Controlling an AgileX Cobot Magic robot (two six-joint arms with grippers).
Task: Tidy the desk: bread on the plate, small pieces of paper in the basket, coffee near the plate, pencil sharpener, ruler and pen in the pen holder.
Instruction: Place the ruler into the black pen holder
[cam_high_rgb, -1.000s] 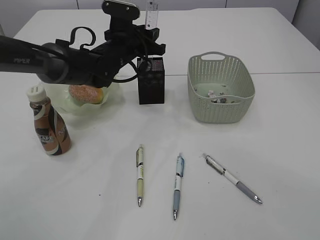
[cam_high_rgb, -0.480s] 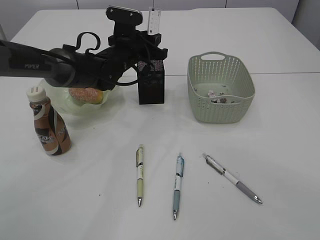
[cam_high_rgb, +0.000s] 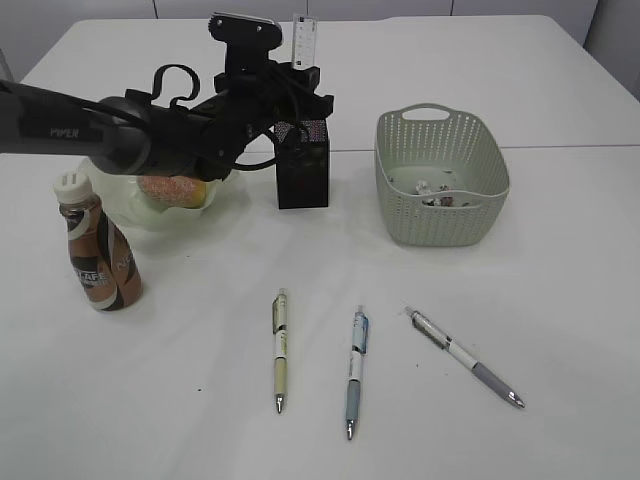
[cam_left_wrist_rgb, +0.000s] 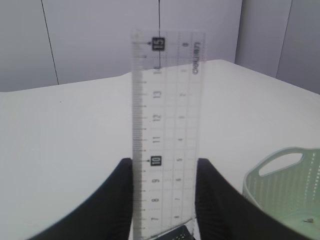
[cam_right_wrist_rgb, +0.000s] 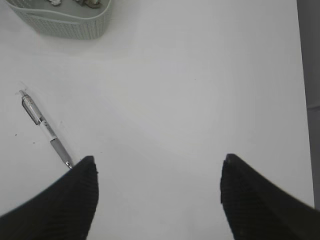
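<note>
One clear ruler (cam_left_wrist_rgb: 167, 135), black markings, upright, clamped between left gripper (cam_left_wrist_rgb: 165, 200) fingers above pen holder (cam_high_rgb: 302, 162); right gripper (cam_right_wrist_rgb: 157, 200) spread.

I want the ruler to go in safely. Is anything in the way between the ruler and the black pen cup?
Nothing visible is. The left gripper holds the ruler upright right over the pen holder, and its lower end looks already at the holder's open top. The basket and bread sit off to the sides.

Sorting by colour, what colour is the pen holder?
Black mesh pen holder, clearest in the exterior view.
</note>
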